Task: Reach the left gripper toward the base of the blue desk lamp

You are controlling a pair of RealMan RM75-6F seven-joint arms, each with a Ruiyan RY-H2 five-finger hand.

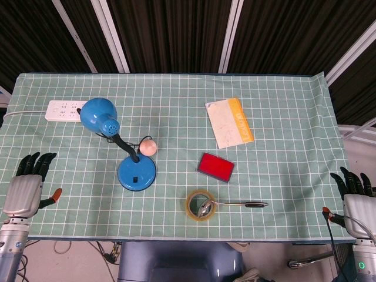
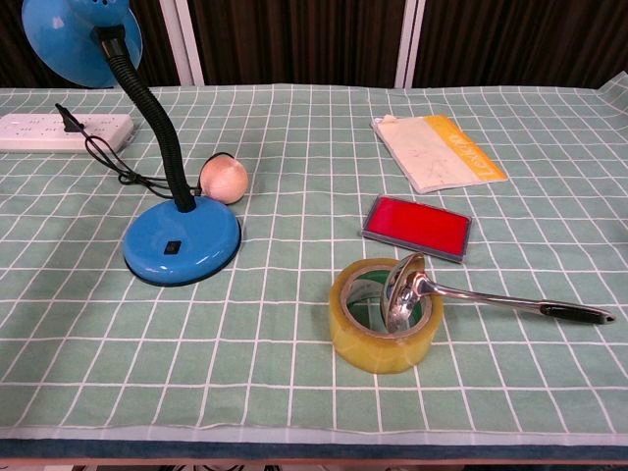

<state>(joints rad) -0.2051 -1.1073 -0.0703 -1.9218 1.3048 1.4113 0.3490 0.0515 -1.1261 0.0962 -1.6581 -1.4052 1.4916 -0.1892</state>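
The blue desk lamp stands left of the table's middle, its round base (image 1: 137, 173) (image 2: 182, 242) flat on the green checked cloth and its black neck bending up to the blue shade (image 1: 98, 115) (image 2: 80, 35). My left hand (image 1: 26, 185) hovers at the table's left edge, well to the left of the base, fingers stretched forward and holding nothing. My right hand (image 1: 356, 197) sits at the right edge, also with fingers spread and nothing in it. Neither hand shows in the chest view.
A peach ball (image 1: 148, 147) (image 2: 224, 179) touches the lamp base's far side. A white power strip (image 1: 63, 110) lies at the far left with the lamp's cord. A tape roll (image 2: 381, 314) holds a spoon (image 2: 471, 291); a red case (image 2: 417, 226) and a booklet (image 2: 437, 150) lie beyond.
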